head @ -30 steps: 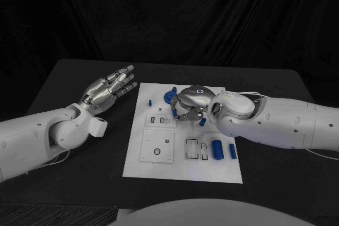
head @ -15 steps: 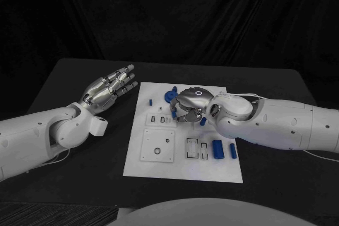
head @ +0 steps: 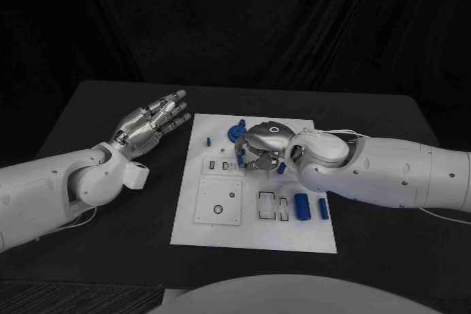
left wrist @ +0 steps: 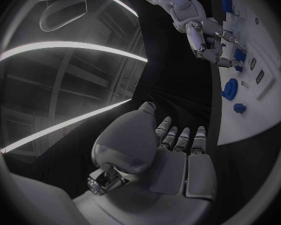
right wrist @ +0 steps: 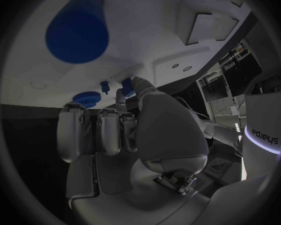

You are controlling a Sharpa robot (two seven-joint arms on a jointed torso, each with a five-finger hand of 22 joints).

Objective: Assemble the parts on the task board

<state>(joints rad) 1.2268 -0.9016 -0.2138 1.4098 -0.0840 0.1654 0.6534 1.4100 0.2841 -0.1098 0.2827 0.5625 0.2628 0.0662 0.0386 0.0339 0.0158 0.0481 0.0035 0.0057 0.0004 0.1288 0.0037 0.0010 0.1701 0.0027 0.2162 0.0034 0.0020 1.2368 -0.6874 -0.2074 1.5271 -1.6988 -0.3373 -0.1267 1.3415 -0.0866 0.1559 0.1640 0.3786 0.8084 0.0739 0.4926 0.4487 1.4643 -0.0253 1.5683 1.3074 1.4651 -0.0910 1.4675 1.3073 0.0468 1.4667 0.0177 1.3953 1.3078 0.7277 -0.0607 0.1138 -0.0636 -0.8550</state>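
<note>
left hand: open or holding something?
Open. The left hand hovers beside the task board, fingers spread and straight, nothing in its palm.

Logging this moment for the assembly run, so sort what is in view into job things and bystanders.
Job things:
task board
blue gear
two blue cylinders
small blue peg
right hand, fingers down over the board; whether it holds a part cannot be told

Just there:
black table
left hand, open, off the board's left edge

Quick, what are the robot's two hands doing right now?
Left hand: open, holding nothing.
Right hand: fingers curled down over the task board; cannot tell if it holds anything.
</note>
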